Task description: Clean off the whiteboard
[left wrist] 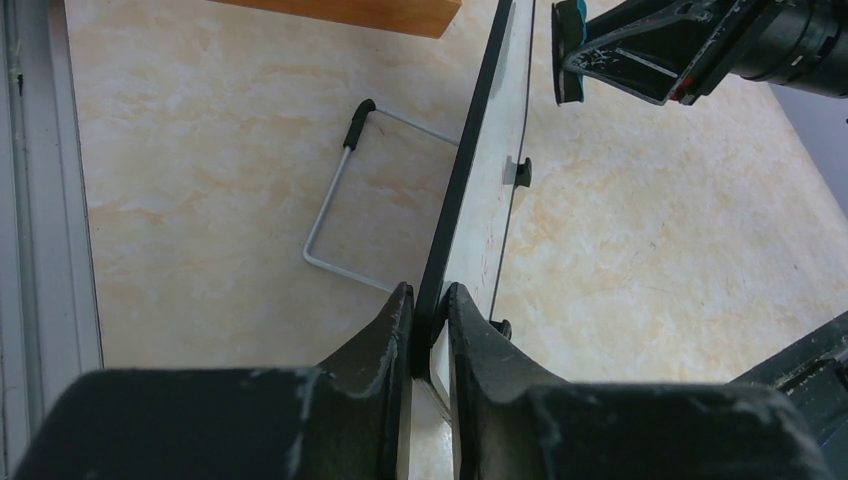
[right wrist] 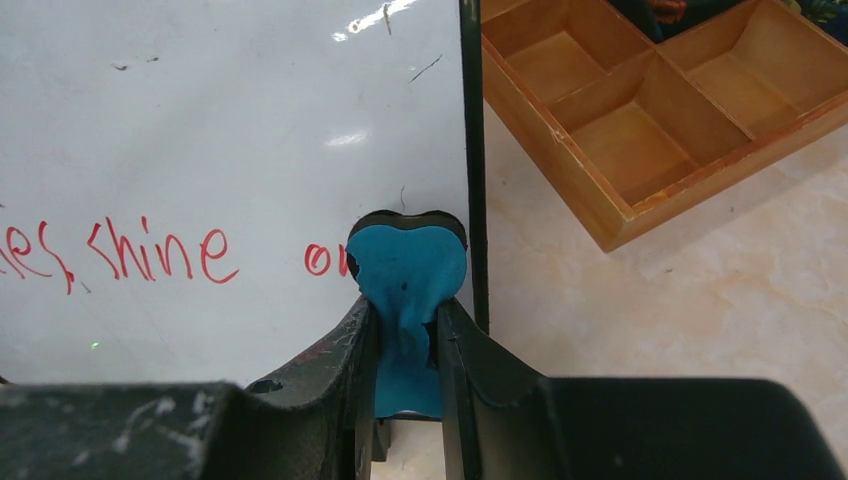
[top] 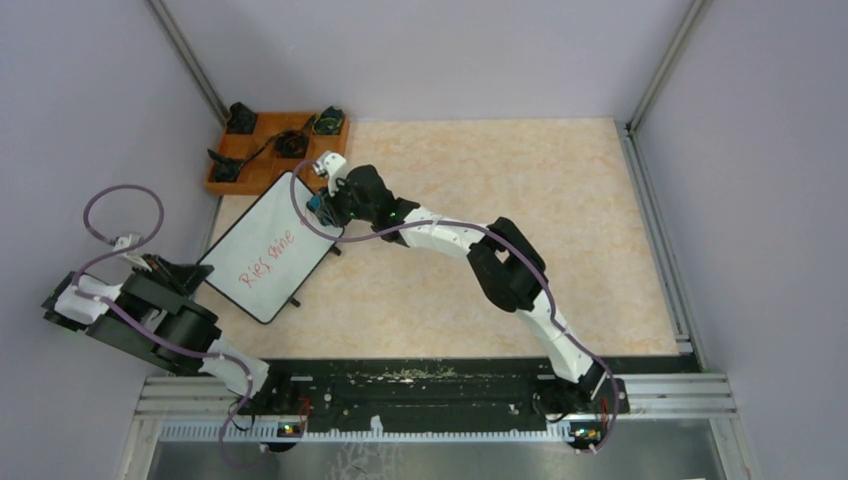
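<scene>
The flat white whiteboard [top: 262,285], pinched by the left hand [left wrist: 428,295], awaited wiping; the right hand [right wrist: 405,310], pinching a blue eraser [right wrist: 408,260], likely needed sweeping over red handwriting [right wrist: 150,250].

An orange wooden tray [top: 268,126] sits at the far left corner of the beige marbled counter [top: 560,190], close to the left wall. Thin wooden partitions divide it into compartments, seen close up from the right wrist [right wrist: 550,140]. Small black objects [top: 240,118] lie in several of them. Plain grey walls [top: 450,50] enclose the counter, and a metal rail [top: 680,395] runs along its near edge.
</scene>
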